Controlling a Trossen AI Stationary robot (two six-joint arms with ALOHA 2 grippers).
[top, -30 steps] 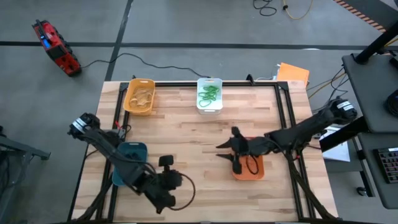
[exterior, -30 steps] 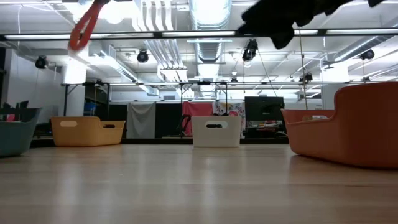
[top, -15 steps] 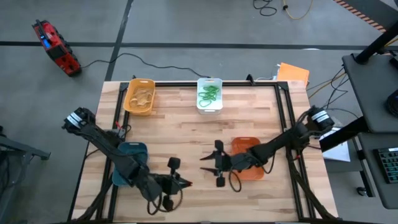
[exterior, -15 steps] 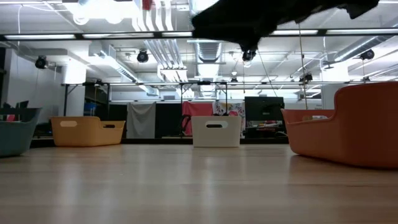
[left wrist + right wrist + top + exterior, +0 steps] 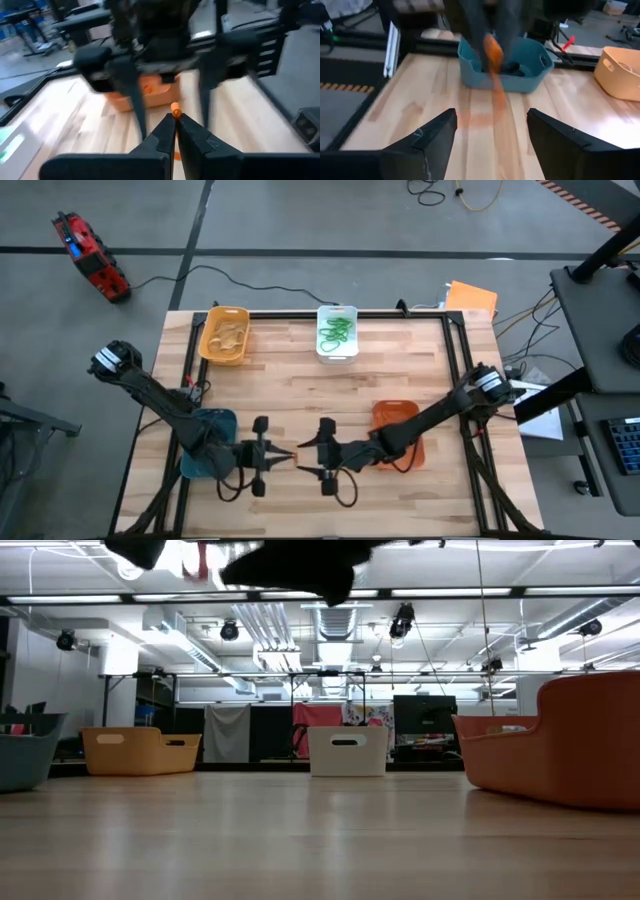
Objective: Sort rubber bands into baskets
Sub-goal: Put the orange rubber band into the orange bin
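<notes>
left end effector point(image 5: 283, 456): pinched on orange rubber band point(image 5: 175, 110), above near desk point(image 5: 300, 395) | right end effector point(image 5: 305, 458): fingers wide apart, facing it | orange basket point(image 5: 400, 423): right

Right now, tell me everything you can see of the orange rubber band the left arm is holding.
The orange rubber band is a thin, soft-looking loop, pinched at its upper end between the shut fingers of the left gripper. In the right wrist view it hangs down from them as a blurred streak, in front of the teal basket. The right gripper faces it, fingers open on either side, not touching. Only its pinched end and a bit of its hanging part show in the left wrist view.
</notes>
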